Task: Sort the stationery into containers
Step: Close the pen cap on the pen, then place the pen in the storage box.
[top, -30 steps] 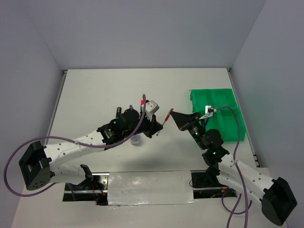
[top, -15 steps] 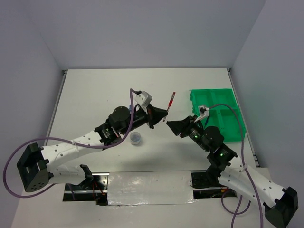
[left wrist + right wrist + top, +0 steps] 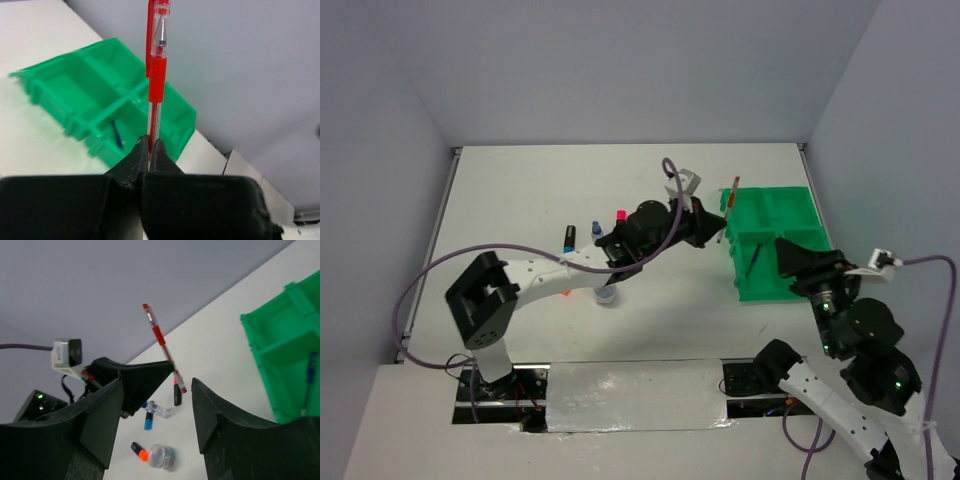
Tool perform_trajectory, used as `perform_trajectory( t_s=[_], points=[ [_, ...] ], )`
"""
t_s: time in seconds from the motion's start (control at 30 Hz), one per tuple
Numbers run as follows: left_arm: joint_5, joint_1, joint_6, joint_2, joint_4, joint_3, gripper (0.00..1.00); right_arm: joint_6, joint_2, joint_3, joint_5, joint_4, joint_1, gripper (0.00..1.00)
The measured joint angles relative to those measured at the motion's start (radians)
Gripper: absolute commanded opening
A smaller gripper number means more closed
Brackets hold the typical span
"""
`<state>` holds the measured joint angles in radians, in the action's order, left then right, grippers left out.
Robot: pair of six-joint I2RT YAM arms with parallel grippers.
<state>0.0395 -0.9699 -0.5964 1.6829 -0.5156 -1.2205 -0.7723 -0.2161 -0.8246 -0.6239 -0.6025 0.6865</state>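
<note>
Currently the left gripper [image 3: 149, 152] pinches the red pen [image 3: 155, 82] by its lower end, jaws pressed tight on the barrel, with the pen roughly upright and its clip end up. The top view puts the pen at the left wall of the green tray [image 3: 790, 195], beside the far-left compartment. A blue pen [image 3: 757, 262] lies slanted in the near-left compartment. The right gripper [image 3: 157, 385] is spread wide and holds nothing, by the tray's near side. The jar [image 3: 162, 456] and the pink-capped highlighter [image 3: 177, 394] rest on the table [image 3: 520, 190], left of the tray.
</note>
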Motion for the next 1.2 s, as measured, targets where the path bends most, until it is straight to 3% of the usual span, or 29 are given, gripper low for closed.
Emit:
perform_trajectory(
  t_s=[0.07,0.13,0.33,0.57,0.97,1.2],
  points=[
    [-0.005,-0.022,-0.012,0.103,-0.001,-0.106,0.0,-0.003,0.013,-0.083,-0.053,-0.07,0.0,0.65],
    [-0.03,-0.039,-0.013,0.21,-0.013,-0.214,0.0,-0.001,0.019,-0.135,-0.095,-0.13,-0.001,0.84],
    [-0.095,-0.059,-0.007,0.41,-0.038,-0.358,0.0,0.027,0.039,-0.154,-0.129,-0.257,-0.002,0.86],
    [-0.124,-0.059,0.021,0.581,-0.024,-0.52,0.0,0.062,0.077,-0.153,-0.117,-0.274,-0.002,0.86],
    [-0.118,-0.058,0.012,0.637,-0.036,-0.513,0.0,0.107,0.077,-0.14,-0.086,-0.269,-0.002,0.86],
    [-0.124,-0.058,0.006,0.64,-0.043,-0.488,0.19,0.124,0.07,-0.11,-0.049,-0.257,-0.002,0.87]
  ],
)
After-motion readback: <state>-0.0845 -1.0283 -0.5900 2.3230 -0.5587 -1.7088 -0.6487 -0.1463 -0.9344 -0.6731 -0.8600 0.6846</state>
